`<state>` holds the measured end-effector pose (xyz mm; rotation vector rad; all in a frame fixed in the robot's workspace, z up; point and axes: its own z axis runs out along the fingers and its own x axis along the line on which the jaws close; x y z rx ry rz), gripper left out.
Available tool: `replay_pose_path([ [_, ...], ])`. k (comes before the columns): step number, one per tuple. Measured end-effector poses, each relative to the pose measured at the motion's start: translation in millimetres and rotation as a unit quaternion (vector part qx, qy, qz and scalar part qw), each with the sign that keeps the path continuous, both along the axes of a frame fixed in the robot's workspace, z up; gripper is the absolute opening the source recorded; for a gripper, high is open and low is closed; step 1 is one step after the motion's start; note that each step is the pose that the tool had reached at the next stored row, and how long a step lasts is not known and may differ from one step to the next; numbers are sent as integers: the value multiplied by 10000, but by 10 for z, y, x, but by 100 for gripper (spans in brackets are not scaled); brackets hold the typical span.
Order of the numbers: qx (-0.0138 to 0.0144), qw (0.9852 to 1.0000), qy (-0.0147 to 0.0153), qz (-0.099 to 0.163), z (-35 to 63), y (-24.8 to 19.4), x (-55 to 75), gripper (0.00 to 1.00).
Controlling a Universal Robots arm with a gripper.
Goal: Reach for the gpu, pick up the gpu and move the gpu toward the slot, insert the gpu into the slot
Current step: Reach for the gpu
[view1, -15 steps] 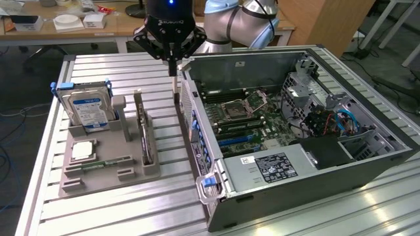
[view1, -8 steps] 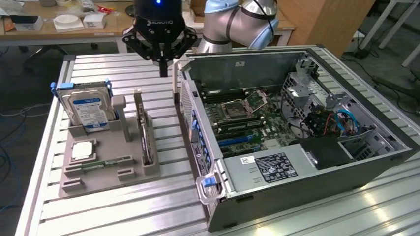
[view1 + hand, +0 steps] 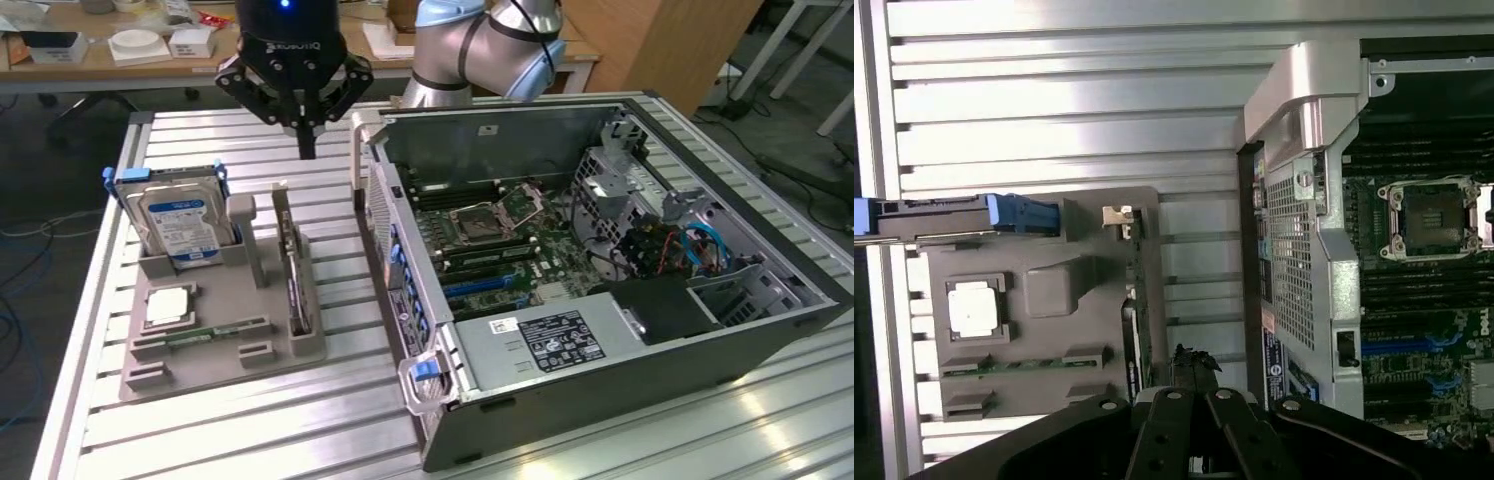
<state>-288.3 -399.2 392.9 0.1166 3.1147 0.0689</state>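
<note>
The arm holds the gripper [image 3: 308,148] high up, pointing straight down. Its black fingers [image 3: 307,125] are pinched together into one sharp tip and hold nothing. The gpu [image 3: 296,285] is down below the fingertips, well apart from them. It is thin, flat and green, and it stands on its edge in a smooth gray tray [image 3: 220,300]. The tray sits on a shiny, ribbed metal table [image 3: 267,420].

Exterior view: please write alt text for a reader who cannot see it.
A robot's closed, empty pincer hangs over a slatted metal table, near a grey holder where a graphics card stands on edge beside a hard drive. An open computer case lies on the exterior view's right, motherboard exposed.
</note>
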Motion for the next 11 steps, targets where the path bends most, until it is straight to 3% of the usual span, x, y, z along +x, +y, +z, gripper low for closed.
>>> replay_pose_path([
  [11, 0, 10000, 1, 0, -5, -1, -304, 10],
])
